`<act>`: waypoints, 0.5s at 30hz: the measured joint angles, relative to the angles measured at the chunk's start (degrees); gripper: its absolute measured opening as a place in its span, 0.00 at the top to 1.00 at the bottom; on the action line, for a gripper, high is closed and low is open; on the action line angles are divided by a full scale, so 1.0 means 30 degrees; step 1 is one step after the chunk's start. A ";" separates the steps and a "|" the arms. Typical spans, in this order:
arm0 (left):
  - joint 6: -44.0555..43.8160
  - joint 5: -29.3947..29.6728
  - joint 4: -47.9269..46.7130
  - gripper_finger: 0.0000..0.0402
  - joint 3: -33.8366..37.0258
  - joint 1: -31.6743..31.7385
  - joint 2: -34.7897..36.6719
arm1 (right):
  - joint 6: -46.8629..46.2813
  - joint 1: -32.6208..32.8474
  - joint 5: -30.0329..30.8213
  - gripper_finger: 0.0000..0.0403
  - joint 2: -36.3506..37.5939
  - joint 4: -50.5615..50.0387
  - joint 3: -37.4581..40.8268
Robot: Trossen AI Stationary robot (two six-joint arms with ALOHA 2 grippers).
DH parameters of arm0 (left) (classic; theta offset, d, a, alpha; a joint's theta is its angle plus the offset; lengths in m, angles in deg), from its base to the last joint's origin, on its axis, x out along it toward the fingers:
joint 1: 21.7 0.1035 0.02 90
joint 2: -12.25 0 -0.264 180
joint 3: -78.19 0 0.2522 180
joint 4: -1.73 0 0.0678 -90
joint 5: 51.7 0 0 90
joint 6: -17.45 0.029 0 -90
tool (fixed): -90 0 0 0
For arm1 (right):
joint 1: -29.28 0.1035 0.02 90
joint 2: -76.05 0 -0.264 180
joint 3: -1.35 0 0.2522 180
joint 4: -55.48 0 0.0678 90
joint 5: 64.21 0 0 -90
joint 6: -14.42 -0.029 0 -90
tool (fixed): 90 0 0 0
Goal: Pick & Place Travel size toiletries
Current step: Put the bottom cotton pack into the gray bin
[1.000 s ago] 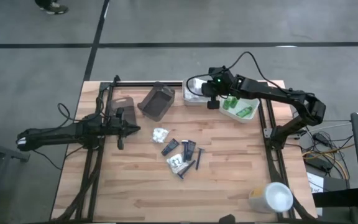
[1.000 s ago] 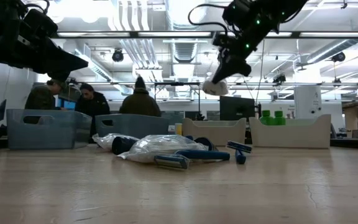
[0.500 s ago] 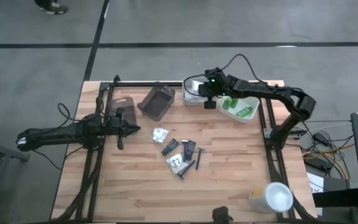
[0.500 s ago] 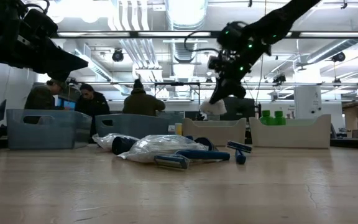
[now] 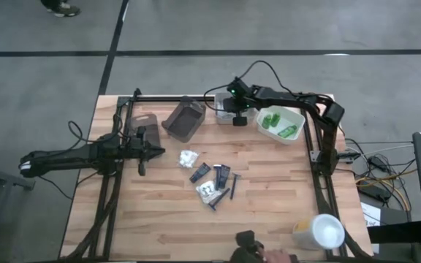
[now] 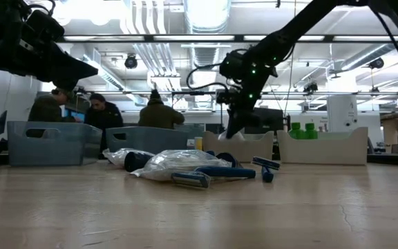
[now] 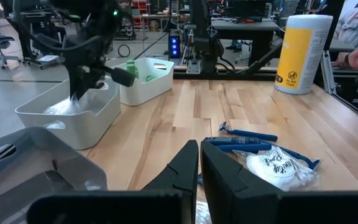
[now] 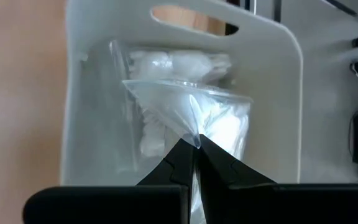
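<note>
My right gripper (image 5: pixel 237 117) is over the white tray (image 5: pixel 221 117) at the table's far edge, shut on a clear crinkly packet (image 8: pixel 185 118). More white packets (image 8: pixel 166 65) lie in that tray. In the middle of the table lies a loose pile of toiletries: a white packet (image 5: pixel 188 157), dark tubes and blue sticks (image 5: pixel 220 177). Green bottles (image 5: pixel 280 124) lie in a second white tray to the right. My left gripper (image 5: pixel 163 152) waits shut at the table's left, touching nothing. My right gripper pinches the packet's upper edge (image 8: pixel 194 135) between its two fingertips, which slant down from above. The packet hangs below the fingers inside the white tray (image 7: pixel 73 118). Its lower part reaches among the packets lying there.
A grey tray (image 5: pixel 185 120) stands left of the white tray, with a dark holder (image 5: pixel 146 124) beside it. A white and yellow wipes canister stands at the near right corner. A person's hand (image 5: pixel 258 252) shows at the near edge. Bare wood lies around the pile.
My right gripper has gone down and toward the table's left, from beside the tray of green bottles to the white tray. It has tipped further downward and stayed shut. The packet has sunk with it from high above the trays into the white tray.
</note>
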State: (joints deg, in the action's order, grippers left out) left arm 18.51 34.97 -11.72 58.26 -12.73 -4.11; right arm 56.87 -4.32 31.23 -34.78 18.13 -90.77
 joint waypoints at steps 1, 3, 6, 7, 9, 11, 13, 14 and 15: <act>0.0000 -0.0003 0.0007 0.94 0.0000 0.0000 0.0000 | 0.0124 -0.0034 0.0022 0.98 -0.0181 0.0074 -0.0082; 0.0000 0.0006 -0.0006 0.94 0.0000 0.0000 0.0000 | 0.0374 -0.0036 0.0024 0.98 -0.0530 0.0026 -0.0091; 0.0000 0.0000 0.0000 0.94 0.0000 0.0000 0.0000 | 0.0410 -0.0019 0.0022 0.98 -0.1079 0.0029 -0.0084; 0.0000 0.0000 0.0004 0.94 0.0000 0.0000 0.0000 | 0.0410 -0.0015 0.0022 0.98 -0.1244 0.0002 -0.0084; 0.0000 0.0000 0.0000 0.94 0.0000 0.0000 0.0007 | 0.0404 -0.0015 0.0014 0.97 -0.1476 -0.0024 -0.0077; 0.0000 0.0000 0.0003 0.94 0.0000 0.0000 0.0004 | 0.0396 -0.0015 -0.0351 0.96 -0.1476 -0.0093 -0.0077; 0.0000 0.0000 0.0007 0.94 0.0000 0.0000 0.0007 | 0.0352 -0.0036 -0.1091 0.92 -0.1315 -0.0098 -0.0061; 0.0000 0.0000 0.0000 0.94 0.0000 0.0000 0.0007 | 0.0352 -0.0044 -0.1491 0.90 -0.1163 -0.0165 -0.0055; 0.0000 0.0000 0.0007 0.94 0.0000 0.0000 0.0007 | 0.0349 -0.0108 -0.1800 0.88 -0.0957 -0.0183 -0.0055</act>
State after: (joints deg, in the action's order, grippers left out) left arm 18.51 34.97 -11.69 58.26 -12.73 -4.09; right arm 57.92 -4.65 25.83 -37.65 17.58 -90.94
